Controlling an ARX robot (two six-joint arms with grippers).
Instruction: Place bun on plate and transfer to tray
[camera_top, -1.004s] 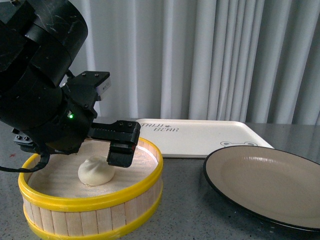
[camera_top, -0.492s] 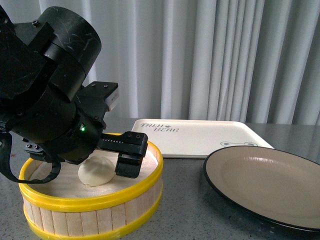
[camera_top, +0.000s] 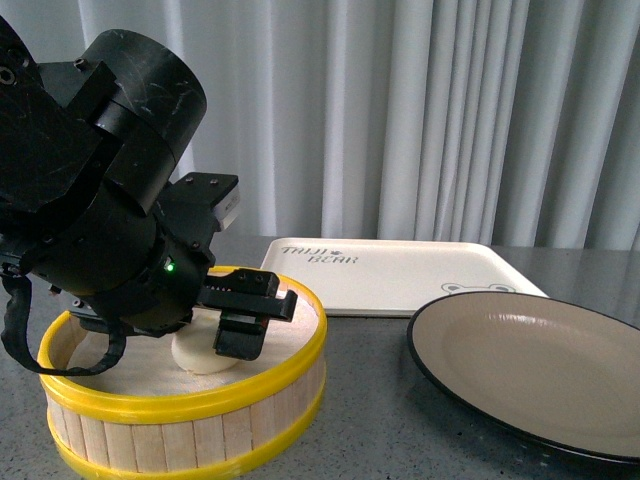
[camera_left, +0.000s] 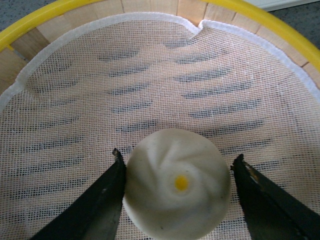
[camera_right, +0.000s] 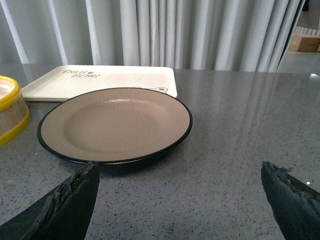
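The white bun (camera_top: 197, 355) sits on the mesh liner inside a yellow-rimmed wooden steamer basket (camera_top: 190, 410). My left gripper (camera_top: 215, 335) is lowered into the basket, open, with its jaws on either side of the bun (camera_left: 176, 190); one jaw is at the bun's edge, the other a small gap away. The beige plate (camera_top: 530, 370) with a black rim lies empty at the right, also in the right wrist view (camera_right: 115, 125). The cream tray (camera_top: 390, 272) lies behind it, empty. My right gripper (camera_right: 180, 185) is open over bare table, short of the plate.
Grey speckled table (camera_right: 235, 150) stretches around the plate. White curtains (camera_top: 450, 110) hang behind the table. The steamer basket shows at the edge of the right wrist view (camera_right: 10, 112). A cardboard box (camera_right: 306, 42) stands far off.
My left gripper has moved down into the basket and now straddles the bun, partly hiding it in the front view. Plate and tray have not moved.
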